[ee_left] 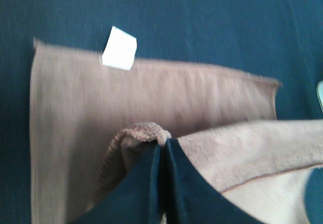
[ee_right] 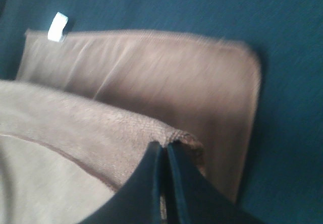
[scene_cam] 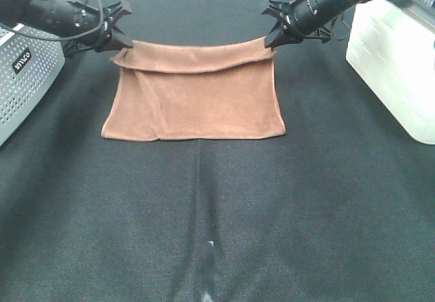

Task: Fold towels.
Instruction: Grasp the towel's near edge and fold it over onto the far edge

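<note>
The fuzzy, reddish-brown rectangular towel [scene_cam: 197, 105] is lying on the dark woven surface [scene_cam: 204, 213]. The left gripper [scene_cam: 124, 42] and right gripper [scene_cam: 271, 39] are each clamping a far corner, holding that edge raised.

The table [scene_cam: 326, 207] is covered in black woven cloth, with a straight crease [scene_cam: 202, 200] running from its centre toward 6 o'clock. A reddish-brown towel [scene_cam: 197, 105] lies just toward 12 o'clock of centre, its near part flat on the cloth and its far hem raised and rolled over, while the left wrist view shows its small white tag [ee_left: 119, 49] sticking out over the cloth. A grey perforated box [scene_cam: 24, 77] sits at 10 o'clock and a white container [scene_cam: 394, 64] at 2 o'clock, both well apart from the towel.
</note>
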